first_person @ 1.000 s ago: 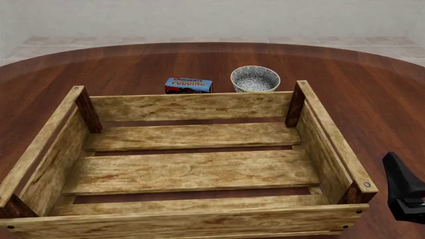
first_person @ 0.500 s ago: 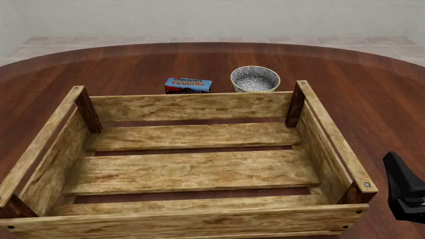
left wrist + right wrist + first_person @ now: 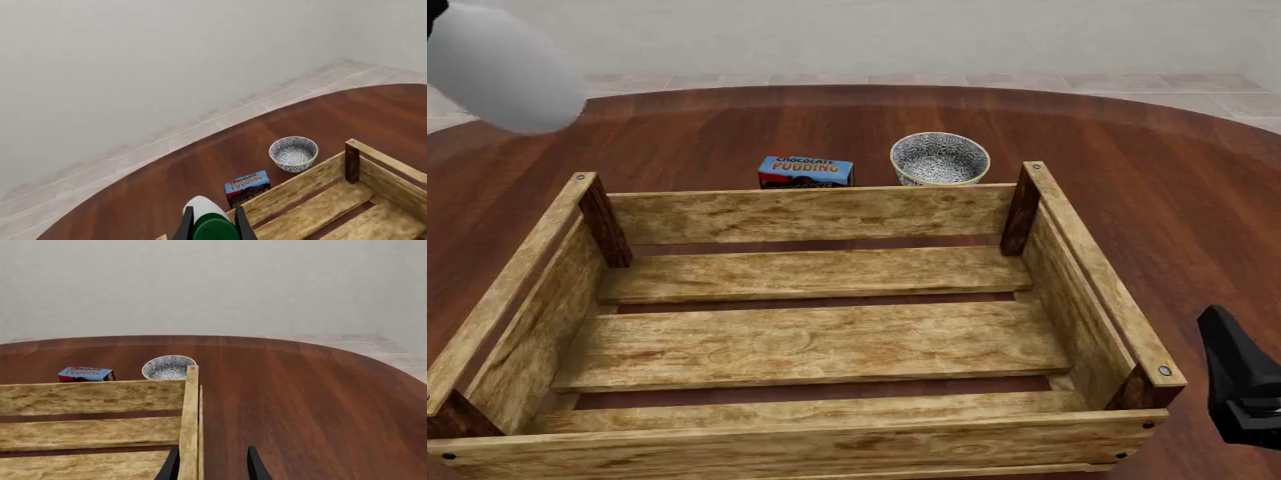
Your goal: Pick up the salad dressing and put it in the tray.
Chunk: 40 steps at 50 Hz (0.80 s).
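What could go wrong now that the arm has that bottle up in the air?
1. The left gripper pinches the salad dressing only near its green cap; the whitish body hangs free, high above the table, so it might swing or slip out.
2. The bottle is beyond the tray's left wall, not over its floor. Let go now, it would likely land outside.
3. Released from this height, it could tip over or bounce on the table.

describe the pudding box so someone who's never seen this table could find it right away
Start at the large slatted wooden tray that fills the middle of the round wooden table. Just beyond its far wall stand two small things side by side: the chocolate pudding box and, to its right in the front view, a speckled bowl. The box is the flat-sided blue one with printed lettering; the bowl is round and open.
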Each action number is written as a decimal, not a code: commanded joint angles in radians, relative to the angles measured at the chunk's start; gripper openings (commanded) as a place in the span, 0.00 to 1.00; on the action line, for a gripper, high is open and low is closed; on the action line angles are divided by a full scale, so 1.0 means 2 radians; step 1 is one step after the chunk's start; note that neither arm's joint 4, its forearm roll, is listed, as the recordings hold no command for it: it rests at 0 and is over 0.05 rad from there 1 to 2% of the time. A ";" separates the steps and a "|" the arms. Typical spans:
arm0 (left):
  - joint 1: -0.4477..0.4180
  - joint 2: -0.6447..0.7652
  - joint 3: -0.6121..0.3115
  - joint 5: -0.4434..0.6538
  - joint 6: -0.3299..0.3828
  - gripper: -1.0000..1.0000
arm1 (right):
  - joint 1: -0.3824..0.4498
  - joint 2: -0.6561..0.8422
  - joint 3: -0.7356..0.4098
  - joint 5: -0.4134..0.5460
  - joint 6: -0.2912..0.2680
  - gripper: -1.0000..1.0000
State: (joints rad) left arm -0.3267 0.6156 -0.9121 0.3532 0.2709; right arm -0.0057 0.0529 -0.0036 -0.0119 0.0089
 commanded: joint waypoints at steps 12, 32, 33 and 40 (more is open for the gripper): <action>-0.087 0.098 -0.001 -0.032 -0.018 0.00 | -0.004 0.009 0.001 -0.010 0.005 1.00; -0.143 0.206 -0.045 -0.009 -0.066 0.00 | -0.003 0.009 0.000 -0.009 0.005 1.00; -0.157 0.218 -0.050 -0.004 -0.073 0.00 | -0.003 0.009 0.000 -0.009 0.005 1.00; -0.175 0.261 -0.068 0.006 -0.080 0.00 | -0.004 0.008 0.001 -0.009 0.005 1.00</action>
State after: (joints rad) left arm -0.6181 1.0322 -0.9970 0.3438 0.1274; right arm -0.0123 0.0687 -0.0021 -0.0283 0.0184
